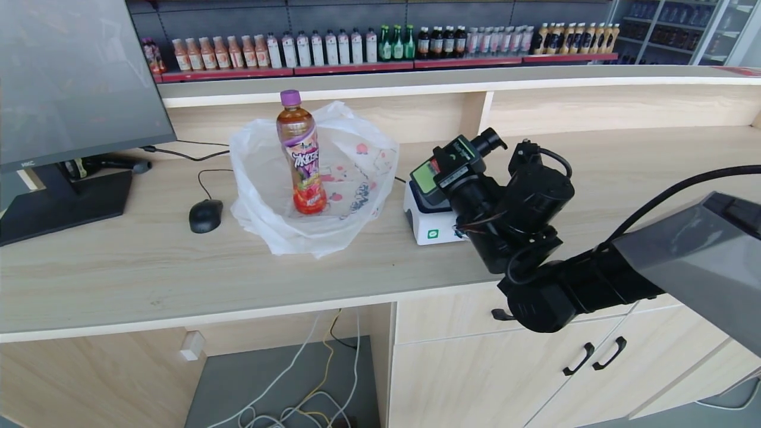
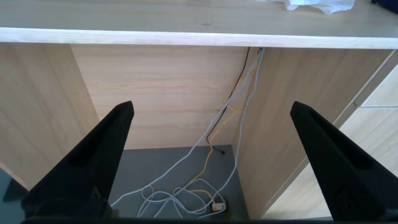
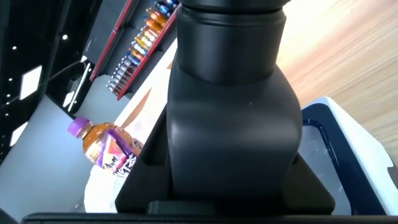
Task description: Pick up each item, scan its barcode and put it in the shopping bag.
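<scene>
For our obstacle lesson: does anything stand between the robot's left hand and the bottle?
Yes. The left hand, open, sits slightly higher than the countertop. The bottle stands on top, inside the shopping bag, so the bag's near side lies between them.

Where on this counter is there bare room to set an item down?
Bare wood runs along the front edge, before the mouse and shopping bag, and widely on the counter right of the scanner. Crowded: the narrow gap between bag and scanner, and the cables by the monitor stand.
</scene>
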Robot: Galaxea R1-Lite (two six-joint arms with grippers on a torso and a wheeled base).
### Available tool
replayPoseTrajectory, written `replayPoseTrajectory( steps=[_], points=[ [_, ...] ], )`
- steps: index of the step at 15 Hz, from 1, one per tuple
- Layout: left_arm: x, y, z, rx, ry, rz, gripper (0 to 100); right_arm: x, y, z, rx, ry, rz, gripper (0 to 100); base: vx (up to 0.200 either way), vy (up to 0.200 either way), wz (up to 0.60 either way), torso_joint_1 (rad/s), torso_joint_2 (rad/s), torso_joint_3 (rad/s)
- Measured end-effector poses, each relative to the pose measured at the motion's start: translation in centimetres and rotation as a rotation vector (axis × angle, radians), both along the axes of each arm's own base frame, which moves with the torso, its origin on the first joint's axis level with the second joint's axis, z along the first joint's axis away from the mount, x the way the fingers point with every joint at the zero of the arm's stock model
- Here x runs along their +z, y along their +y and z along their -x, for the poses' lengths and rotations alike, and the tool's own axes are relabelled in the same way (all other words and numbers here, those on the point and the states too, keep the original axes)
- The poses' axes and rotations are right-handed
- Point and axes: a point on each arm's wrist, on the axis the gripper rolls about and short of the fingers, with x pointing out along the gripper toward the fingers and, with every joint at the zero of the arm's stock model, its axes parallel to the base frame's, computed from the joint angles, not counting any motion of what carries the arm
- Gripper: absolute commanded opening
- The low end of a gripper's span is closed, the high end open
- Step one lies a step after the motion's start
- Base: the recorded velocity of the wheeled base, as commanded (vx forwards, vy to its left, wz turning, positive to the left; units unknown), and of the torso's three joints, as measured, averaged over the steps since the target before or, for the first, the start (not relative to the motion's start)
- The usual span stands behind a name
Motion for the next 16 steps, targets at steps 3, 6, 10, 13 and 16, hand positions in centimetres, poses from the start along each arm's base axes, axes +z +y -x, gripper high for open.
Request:
replayPoseTrajectory(
  steps=[3, 6, 10, 13, 16],
  points=[
    [0.0, 0.0, 0.0, 0.0, 0.0, 0.0, 100, -0.4, 0.0, 0.0, -0.012, 0.009, 0.015, 0, 0.0, 0.0, 0.0, 0.0, 0.0, 0.0],
    [0.0, 0.0, 0.0, -0.001, 0.0, 0.0, 100, -0.6, 0.0, 0.0, -0.013, 0.016, 0.021, 0, 0.0, 0.0, 0.0, 0.0, 0.0, 0.0],
    [0.0, 0.0, 0.0, 0.0, 0.0, 0.0, 100, -0.9, 0.0, -0.1, -0.013, 0.025, 0.025, 0, 0.0, 0.0, 0.0, 0.0, 0.0, 0.0],
    [0.0, 0.0, 0.0, 0.0, 0.0, 0.0, 100, -1.0, 0.1, -0.2, -0.012, 0.025, 0.025, 0, 0.0, 0.0, 0.0, 0.0, 0.0, 0.0],
    [0.0, 0.0, 0.0, 0.0, 0.0, 0.0, 100, -1.2, 0.1, -0.2, -0.012, 0.028, 0.028, 0, 0.0, 0.0, 0.0, 0.0, 0.0, 0.0]
  ],
)
